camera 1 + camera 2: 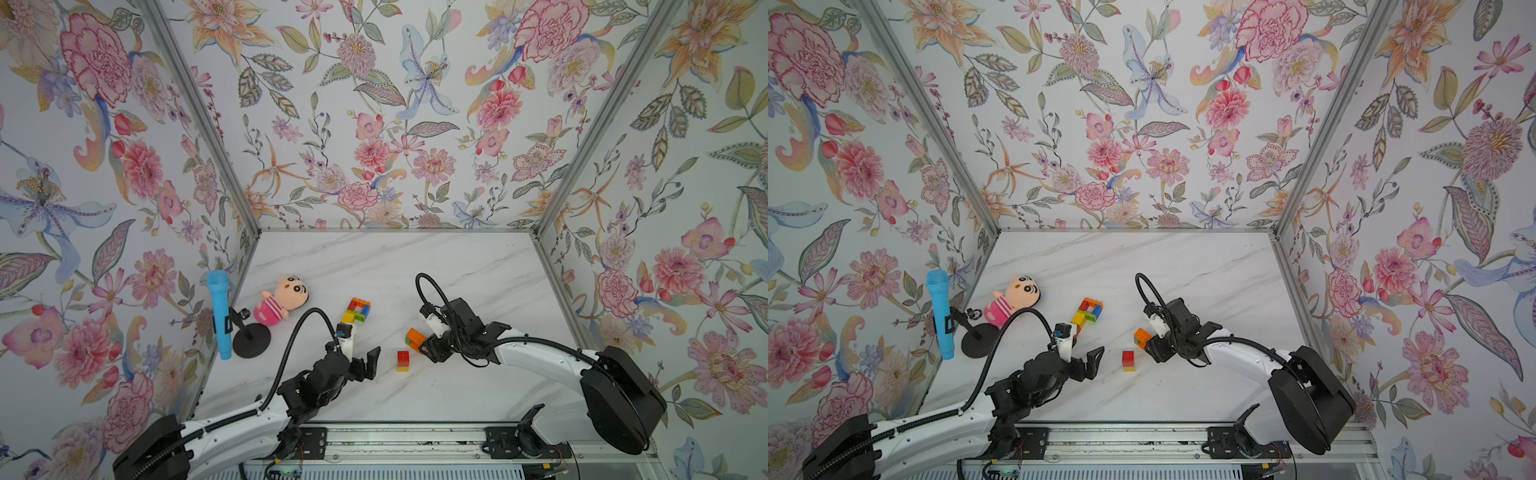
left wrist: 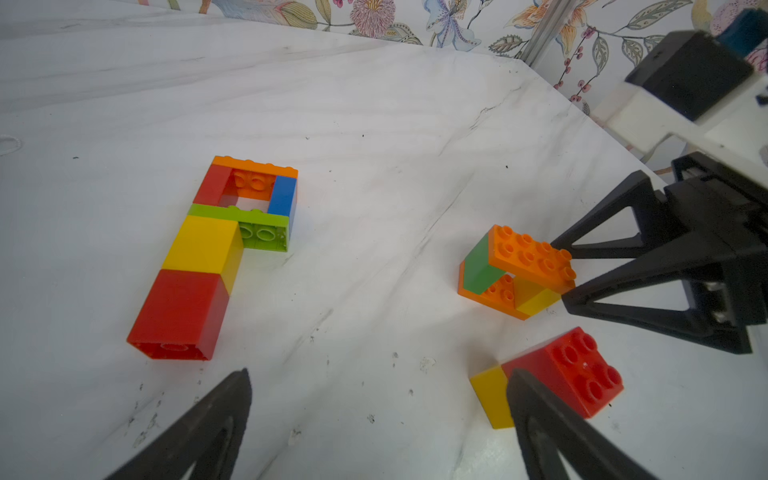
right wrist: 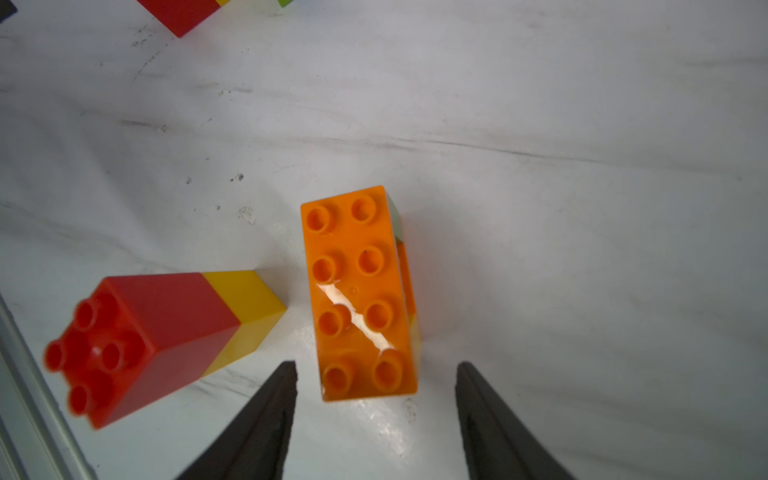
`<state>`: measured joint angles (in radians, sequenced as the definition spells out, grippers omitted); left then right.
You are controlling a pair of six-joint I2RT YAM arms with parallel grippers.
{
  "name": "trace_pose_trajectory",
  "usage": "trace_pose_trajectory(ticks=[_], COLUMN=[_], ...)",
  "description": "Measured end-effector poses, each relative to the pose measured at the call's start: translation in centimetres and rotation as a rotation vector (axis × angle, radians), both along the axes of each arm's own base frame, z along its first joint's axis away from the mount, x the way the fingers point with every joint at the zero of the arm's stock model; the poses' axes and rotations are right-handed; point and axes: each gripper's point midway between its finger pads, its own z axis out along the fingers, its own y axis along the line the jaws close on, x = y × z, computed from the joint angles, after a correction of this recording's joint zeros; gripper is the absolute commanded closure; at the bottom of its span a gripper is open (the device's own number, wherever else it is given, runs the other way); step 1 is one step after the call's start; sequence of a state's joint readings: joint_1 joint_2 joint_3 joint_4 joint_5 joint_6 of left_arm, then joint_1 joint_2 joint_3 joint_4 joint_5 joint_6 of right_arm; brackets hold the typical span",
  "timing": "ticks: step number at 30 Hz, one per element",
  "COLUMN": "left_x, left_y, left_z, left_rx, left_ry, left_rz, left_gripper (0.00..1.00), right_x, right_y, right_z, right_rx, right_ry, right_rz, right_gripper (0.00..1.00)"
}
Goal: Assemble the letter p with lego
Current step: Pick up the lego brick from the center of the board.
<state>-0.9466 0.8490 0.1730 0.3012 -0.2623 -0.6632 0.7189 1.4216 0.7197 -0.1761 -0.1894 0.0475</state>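
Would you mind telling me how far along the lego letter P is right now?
Done: one P-shaped assembly lies flat. In hand: nothing yet; the right gripper straddles the orange-topped loop, jaws apart; the left gripper is open and empty. Left: probably joining that loop to the red-yellow stack beside it.

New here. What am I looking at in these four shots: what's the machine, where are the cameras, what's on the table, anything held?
Two robot arms with two-finger grippers work over a white table. Both top views look down from two overhead cameras; the other two come from cameras on each arm's wrist. On the table: a flat P of toy bricks, an orange brick cluster, a red-and-yellow stack, a plush doll and a blue microphone on a stand. The left gripper is open and empty. The right gripper straddles the orange cluster's end, jaws open, gripping nothing yet.
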Motion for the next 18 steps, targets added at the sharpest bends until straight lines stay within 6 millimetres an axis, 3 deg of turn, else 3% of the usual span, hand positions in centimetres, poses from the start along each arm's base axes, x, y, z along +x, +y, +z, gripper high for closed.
trace_pose_trajectory(ticks=[10,18], left_x=[-0.1,-0.5], left_y=[-0.2,-0.7], left_z=[-0.7,-2.3], left_rx=[-0.006,0.039], left_ry=[0.013,0.066], left_rz=[-0.006,-0.037], left_gripper=[0.01,0.01], right_x=[0.8,1.0], right_y=[0.9,1.9], right_z=[-0.3,-0.1], right_rx=[-0.036,-0.05], right_ry=[-0.027,-0.047], right_rz=[0.032,0.067], right_gripper=[0.47,0.6])
